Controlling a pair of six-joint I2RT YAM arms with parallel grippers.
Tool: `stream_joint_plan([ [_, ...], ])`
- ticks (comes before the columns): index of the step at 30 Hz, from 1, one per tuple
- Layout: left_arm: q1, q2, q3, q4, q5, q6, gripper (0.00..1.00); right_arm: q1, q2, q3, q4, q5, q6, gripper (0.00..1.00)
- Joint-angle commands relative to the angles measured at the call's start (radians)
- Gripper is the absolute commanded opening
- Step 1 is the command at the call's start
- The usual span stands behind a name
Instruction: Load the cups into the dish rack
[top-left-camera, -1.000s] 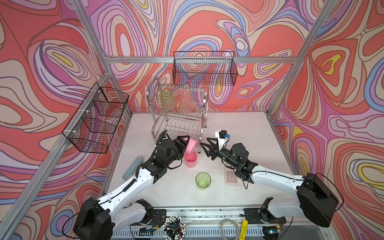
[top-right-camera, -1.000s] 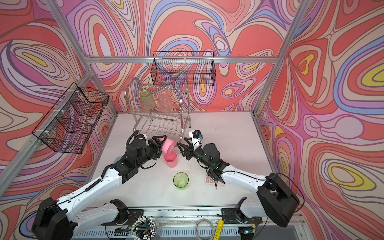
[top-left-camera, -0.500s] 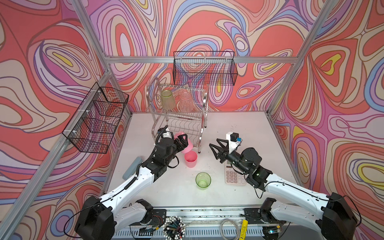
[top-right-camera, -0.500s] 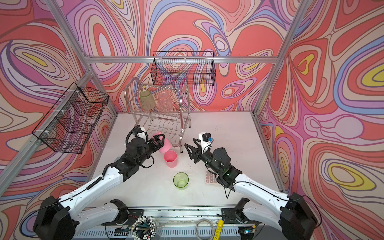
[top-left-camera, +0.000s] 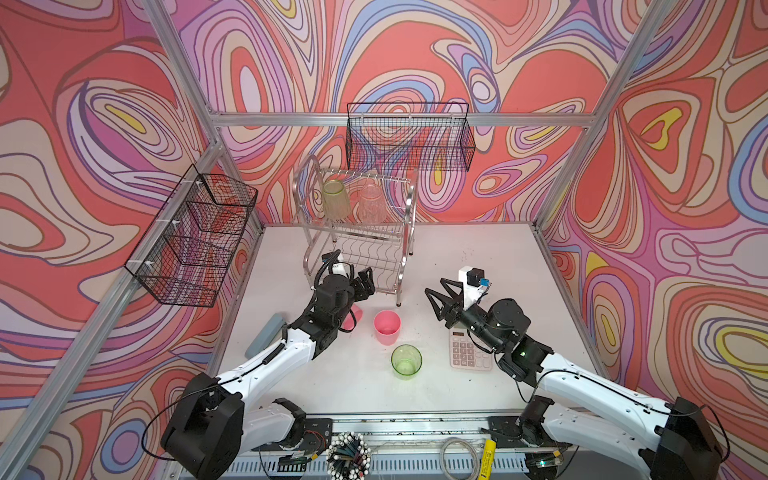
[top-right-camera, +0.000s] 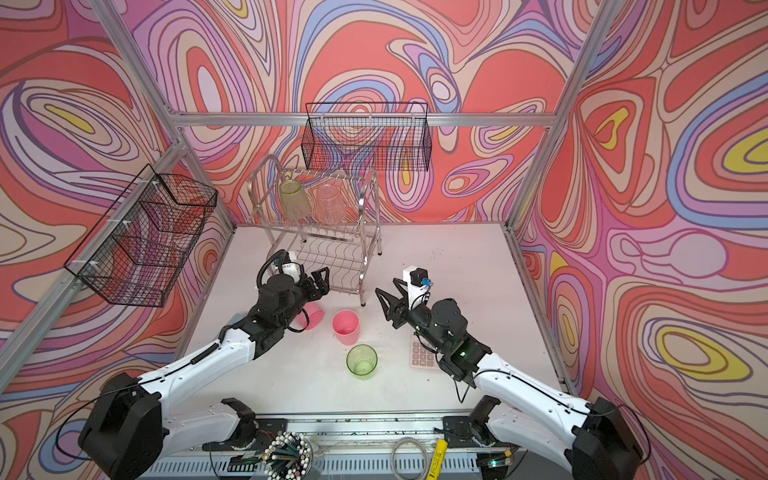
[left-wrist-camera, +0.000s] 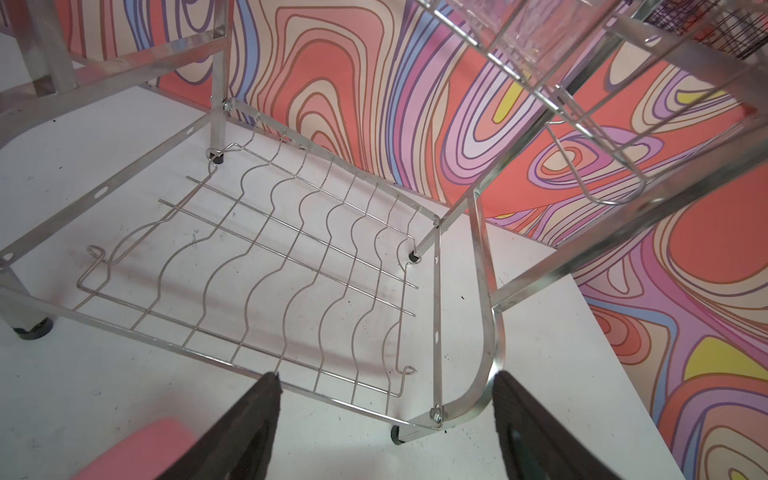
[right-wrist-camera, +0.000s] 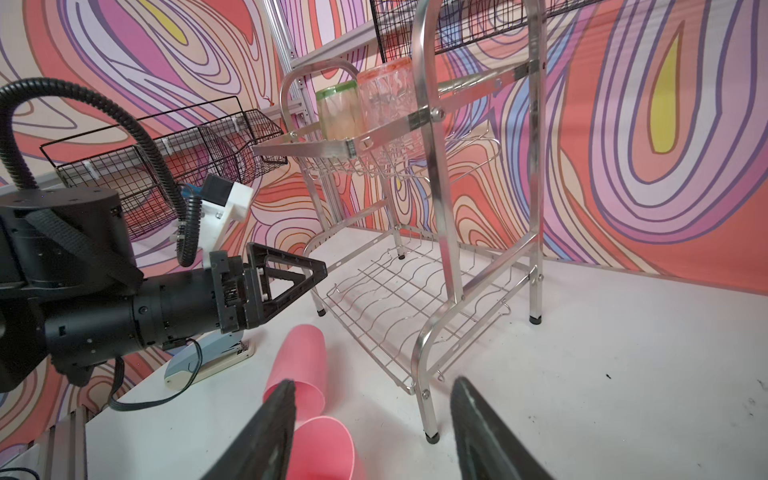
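Robot lab cell, aluminium frame (top-left-camera: 291, 119), patterned walls (top-left-camera: 415, 50)

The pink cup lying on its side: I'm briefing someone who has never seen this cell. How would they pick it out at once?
Find the silver dish rack at the back of the white table. In front of its lower tier, partly hidden by the left arm, is the pink cup. Unlike the upright pink cup and green cup, it lies tipped on its side.
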Motion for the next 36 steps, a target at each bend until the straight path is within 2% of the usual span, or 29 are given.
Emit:
stream_joint_plan([
  [1,0.033,-0.012,0.073,-0.137,-0.046,-0.043,0.83,0.004,-0.009,0.012,-0.059,0.015,-0.025,0.62],
  [6,0.063,-0.047,0.193,-0.475,-0.064,-0.117,0.88,0.004,0.004,0.03,-0.118,0.027,-0.045,0.62],
  [11,0.097,-0.073,0.358,-0.98,-0.126,-0.24,0.9,0.004,0.031,0.05,-0.164,0.016,-0.061,0.62],
  [14,0.101,-0.09,0.403,-1.169,-0.172,-0.256,0.93,0.004,0.032,0.043,-0.165,0.007,-0.065,0.62],
  [21,0.175,-0.092,0.347,-1.341,-0.132,-0.297,0.96,0.003,0.066,0.069,-0.214,-0.046,-0.064,0.62],
  [24,0.177,-0.075,0.369,-1.475,-0.202,-0.374,1.0,0.004,0.069,0.085,-0.253,-0.059,-0.063,0.62],
  [28,0.18,-0.072,0.367,-1.639,-0.268,-0.543,1.0,0.003,0.06,0.078,-0.26,-0.074,-0.064,0.62],
  [33,0.2,-0.072,0.312,-1.597,-0.302,-0.539,1.0,0.004,0.078,0.077,-0.243,-0.117,-0.059,0.62],
  [36,0.276,-0.064,0.269,-1.534,-0.248,-0.505,1.0,0.003,0.093,0.08,-0.233,-0.138,-0.055,0.62],
])
